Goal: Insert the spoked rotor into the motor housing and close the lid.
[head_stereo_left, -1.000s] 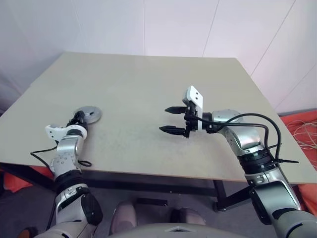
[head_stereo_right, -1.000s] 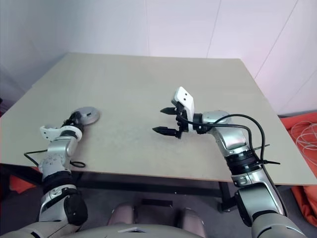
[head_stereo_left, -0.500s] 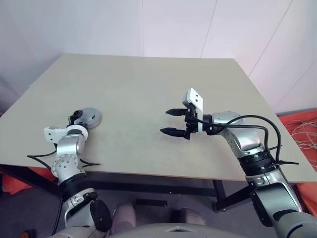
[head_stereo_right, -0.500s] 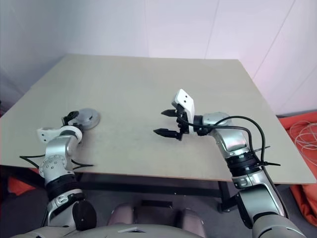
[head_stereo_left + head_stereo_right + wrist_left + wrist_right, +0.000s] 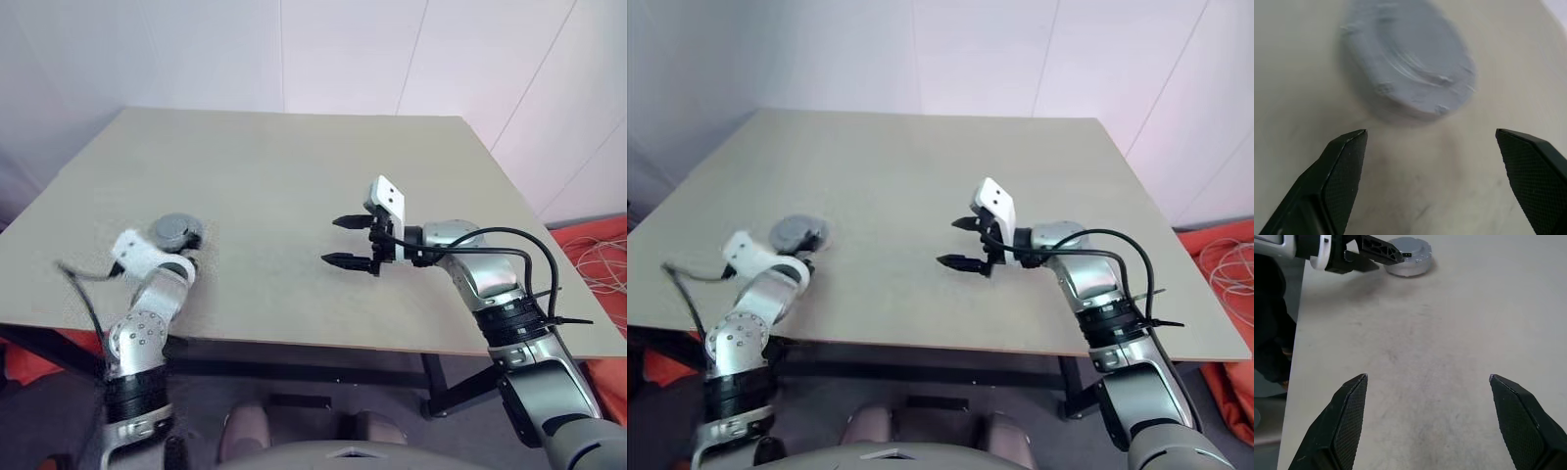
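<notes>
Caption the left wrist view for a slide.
Open left claw faces the closed silver motor on the beige table, not touching it.

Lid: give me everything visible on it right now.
The lid is a silver-grey round disc, metallic-looking, with a raised centre on its top face and a low side wall. It lies flat on the beige table near the robot's left front edge. The open left gripper sits just short of it; nothing touches it.

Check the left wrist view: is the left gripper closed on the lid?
No: the left gripper stands wide open, and the lid lies on the table beyond its fingertips, untouched.
</notes>
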